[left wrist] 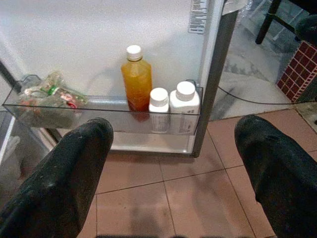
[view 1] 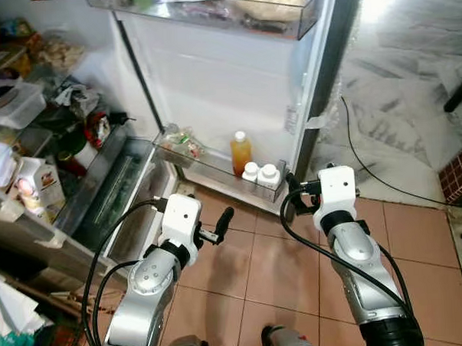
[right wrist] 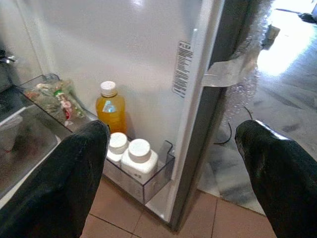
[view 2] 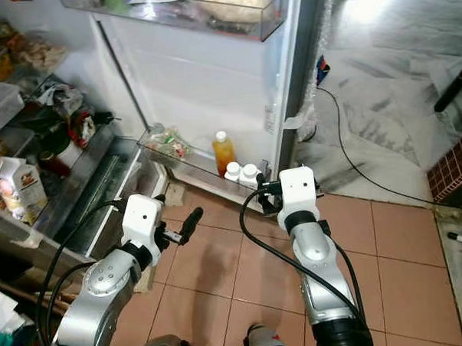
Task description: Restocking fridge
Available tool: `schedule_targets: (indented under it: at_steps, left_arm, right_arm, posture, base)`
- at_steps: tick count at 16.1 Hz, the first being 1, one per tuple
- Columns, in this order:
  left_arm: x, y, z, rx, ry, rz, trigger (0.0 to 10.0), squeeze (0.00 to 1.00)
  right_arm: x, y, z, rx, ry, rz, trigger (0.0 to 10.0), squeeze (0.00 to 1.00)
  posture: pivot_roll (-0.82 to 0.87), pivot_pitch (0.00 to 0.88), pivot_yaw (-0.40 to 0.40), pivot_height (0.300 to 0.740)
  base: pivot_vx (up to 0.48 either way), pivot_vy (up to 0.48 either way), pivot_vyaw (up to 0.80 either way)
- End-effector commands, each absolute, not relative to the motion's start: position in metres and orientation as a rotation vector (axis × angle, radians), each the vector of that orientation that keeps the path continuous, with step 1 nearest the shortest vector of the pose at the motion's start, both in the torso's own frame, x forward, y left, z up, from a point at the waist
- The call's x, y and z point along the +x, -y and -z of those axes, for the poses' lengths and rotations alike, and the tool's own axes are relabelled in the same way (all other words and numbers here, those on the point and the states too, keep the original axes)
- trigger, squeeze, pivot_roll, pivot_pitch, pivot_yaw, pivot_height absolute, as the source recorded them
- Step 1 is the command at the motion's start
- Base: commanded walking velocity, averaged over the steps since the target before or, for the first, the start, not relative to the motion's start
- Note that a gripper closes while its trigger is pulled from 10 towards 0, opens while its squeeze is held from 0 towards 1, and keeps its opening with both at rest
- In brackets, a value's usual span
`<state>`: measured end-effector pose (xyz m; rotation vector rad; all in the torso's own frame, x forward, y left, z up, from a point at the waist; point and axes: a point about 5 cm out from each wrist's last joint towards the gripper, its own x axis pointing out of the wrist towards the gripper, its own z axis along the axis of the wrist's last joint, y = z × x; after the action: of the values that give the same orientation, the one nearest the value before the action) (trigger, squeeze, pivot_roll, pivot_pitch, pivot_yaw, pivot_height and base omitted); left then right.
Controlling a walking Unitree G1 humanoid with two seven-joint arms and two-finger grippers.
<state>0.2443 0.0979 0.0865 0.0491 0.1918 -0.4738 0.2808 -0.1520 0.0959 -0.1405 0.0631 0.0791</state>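
Note:
The fridge door stands open, and its lower door shelf (view 1: pixel 215 167) holds an orange juice bottle (view 1: pixel 241 151), two white-capped bottles (view 1: pixel 260 174) and a bag of greens (view 1: pixel 185 142). My left gripper (view 1: pixel 219 224) hovers over the tiled floor just in front of that shelf, open and empty. In the left wrist view its fingers (left wrist: pixel 74 163) frame the juice bottle (left wrist: pixel 136 79) and white bottles (left wrist: pixel 173 105). To the right, my right gripper (view 1: pixel 293 197) hangs near the shelf's end by the white bottles (right wrist: pixel 133 156), also open and empty.
Packed fridge shelves fill the left side, with a milk carton (view 1: pixel 41 185) and a crisper drawer (view 1: pixel 121 193) low down. An upper door shelf (view 1: pixel 301 17) juts out overhead. A black cable (view 1: pixel 369 167) trails over the marble floor at right.

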Motion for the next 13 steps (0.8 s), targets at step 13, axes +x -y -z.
schedule_targets:
  at_steps: [13]
  left_arm:
    - [0.2487, -0.1014, -0.0935, 0.058, -0.149, 0.453, 10.0, 0.0]
  right_arm:
    - [0.2856, 0.1438, -0.1055, -0.166, 0.005, -0.114, 10.0, 0.0]
  posture:
    - [0.02, 0.099, 0.056, 0.74]
  base:
    - [0.0, -0.391, -0.11]
